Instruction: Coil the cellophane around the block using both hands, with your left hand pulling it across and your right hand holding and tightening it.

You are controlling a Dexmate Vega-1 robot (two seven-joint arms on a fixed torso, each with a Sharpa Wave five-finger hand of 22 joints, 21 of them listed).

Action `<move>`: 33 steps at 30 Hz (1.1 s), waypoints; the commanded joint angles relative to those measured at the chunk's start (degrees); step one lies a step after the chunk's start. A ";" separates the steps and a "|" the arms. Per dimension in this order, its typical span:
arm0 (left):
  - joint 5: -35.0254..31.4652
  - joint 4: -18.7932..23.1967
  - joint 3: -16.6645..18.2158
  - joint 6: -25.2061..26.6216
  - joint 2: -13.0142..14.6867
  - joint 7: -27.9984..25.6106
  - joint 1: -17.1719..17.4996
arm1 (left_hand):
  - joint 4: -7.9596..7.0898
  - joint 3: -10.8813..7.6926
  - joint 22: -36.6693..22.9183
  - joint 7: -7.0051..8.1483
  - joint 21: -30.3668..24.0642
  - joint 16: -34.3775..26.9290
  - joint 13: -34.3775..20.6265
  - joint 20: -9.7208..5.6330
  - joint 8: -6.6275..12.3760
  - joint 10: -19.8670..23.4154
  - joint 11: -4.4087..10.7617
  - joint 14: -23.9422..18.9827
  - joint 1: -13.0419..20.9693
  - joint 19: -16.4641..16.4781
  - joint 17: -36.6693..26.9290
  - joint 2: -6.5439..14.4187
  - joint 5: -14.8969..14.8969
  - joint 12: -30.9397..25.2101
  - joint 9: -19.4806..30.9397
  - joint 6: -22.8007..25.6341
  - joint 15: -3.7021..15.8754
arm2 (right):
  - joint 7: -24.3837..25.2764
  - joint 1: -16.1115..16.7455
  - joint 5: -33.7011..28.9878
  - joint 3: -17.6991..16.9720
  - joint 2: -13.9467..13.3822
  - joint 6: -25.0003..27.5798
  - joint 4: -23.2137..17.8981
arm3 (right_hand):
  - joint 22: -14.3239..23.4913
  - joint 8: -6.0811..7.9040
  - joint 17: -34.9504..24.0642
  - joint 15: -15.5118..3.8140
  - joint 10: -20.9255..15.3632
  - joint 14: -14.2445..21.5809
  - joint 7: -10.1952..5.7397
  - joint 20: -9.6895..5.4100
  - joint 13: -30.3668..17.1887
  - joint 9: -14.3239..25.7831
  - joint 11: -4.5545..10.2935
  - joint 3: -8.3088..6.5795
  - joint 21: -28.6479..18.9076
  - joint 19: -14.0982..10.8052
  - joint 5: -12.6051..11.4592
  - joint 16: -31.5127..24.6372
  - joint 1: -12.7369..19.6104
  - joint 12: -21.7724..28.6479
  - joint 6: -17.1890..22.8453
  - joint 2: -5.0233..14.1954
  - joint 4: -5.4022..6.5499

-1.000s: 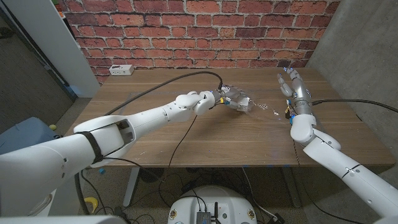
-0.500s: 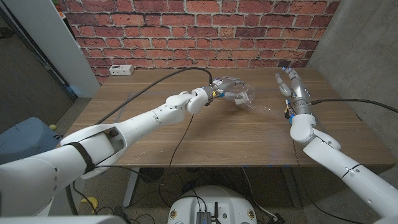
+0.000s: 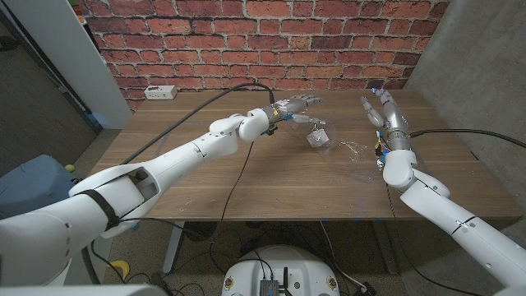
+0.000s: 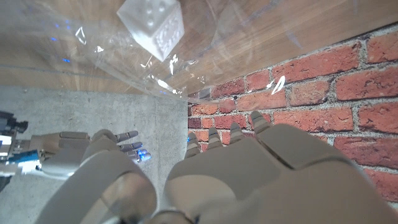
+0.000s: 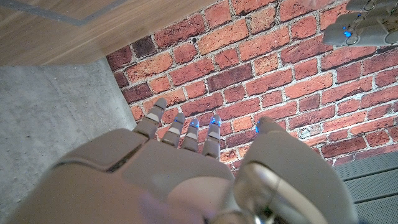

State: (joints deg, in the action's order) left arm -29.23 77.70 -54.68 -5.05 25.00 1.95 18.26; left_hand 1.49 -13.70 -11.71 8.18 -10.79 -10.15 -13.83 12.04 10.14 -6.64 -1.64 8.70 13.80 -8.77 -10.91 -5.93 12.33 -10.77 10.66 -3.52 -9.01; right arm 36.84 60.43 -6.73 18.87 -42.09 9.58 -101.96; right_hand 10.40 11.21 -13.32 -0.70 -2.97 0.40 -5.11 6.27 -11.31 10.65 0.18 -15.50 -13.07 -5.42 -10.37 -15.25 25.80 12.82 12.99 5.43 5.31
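key relation: block (image 3: 316, 137) lies just below and slightly toward the near edge from the left hand (image 3: 294, 105); left hand is nearer to it than the right hand (image 3: 380, 108), which stands well apart toward the right edge.
cellophane: clear sheet (image 3: 343, 148) spread around the block on the table (image 3: 271, 185), loose end trailing toward the right hand; in the left wrist view the cellophane (image 4: 93, 56) stretches between the hand and the block (image 4: 152, 26). Long axis looks to run left-right across the table, hard to be sure, film is near invisible.
block: small pale cube, mid-table toward the far half; cannot tell if it sits on the wood or hangs in the film.
right hand: near right side of table, raised, fingers spread and pointing up toward the far edge, nothing seen in them; its own wrist view shows the hand (image 5: 180, 162) against brick, fingers apart.
left hand: past table centre, lifted, fingers extended toward the right; cannot tell whether they pinch the film, sheet edge too faint.
containers: none seen.
far left corner: small white box, nothing on it.
judgement: wrap looks loose; next move likely needs the right hand to come in toward the trailing film.
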 commanded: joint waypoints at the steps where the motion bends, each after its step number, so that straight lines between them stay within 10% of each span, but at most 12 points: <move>1: 9.57 -0.45 4.89 -4.40 0.03 1.31 2.22 | -0.48 0.03 0.01 0.16 -0.03 -0.24 -0.04 0.20 0.03 -0.49 0.28 -0.06 -0.40 -0.59 0.00 0.75 0.65 -0.17 0.04 -0.30 0.15 | 0.09 0.38 0.15 -0.50 -0.17 -1.45 0.07 | 0.12 -0.06 -0.16 0.51 -0.39 0.32 0.24 0.45 -0.08 0.18 0.02 0.25 0.02 -0.17 -0.18 0.13 -0.29 -0.23 0.03 -0.57 0.11; 33: 31.08 7.79 19.65 -12.36 5.08 -4.78 17.57 | -1.87 -0.03 0.11 2.11 -1.22 -0.67 1.31 0.14 0.56 -0.03 1.58 -0.90 -1.96 0.64 0.26 3.60 1.06 -0.82 -0.42 0.39 3.04 | -2.35 -0.25 5.19 -0.72 3.61 -10.63 1.27 | 0.13 0.05 -0.06 0.82 -1.55 1.06 0.27 0.49 -0.07 0.17 -0.44 1.28 -0.47 -2.18 -0.64 0.16 -2.73 -0.14 0.72 -0.70 0.73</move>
State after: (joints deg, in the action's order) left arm -4.67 82.76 -39.65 -14.81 28.24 -0.94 30.50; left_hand 0.12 -13.67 -11.44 9.74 -11.47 -10.82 -12.56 12.17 10.40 -6.60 -0.61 7.43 11.86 -8.61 -10.66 -3.19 12.79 -11.46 10.12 -3.18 -7.12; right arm 35.91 60.27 -4.11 18.26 -40.10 2.39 -100.80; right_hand 10.41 11.22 -13.31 -0.09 -3.90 1.02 -4.91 6.70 -11.19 10.67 -0.31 -14.34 -13.08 -7.04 -10.63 -15.26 23.60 12.82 13.20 4.61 6.05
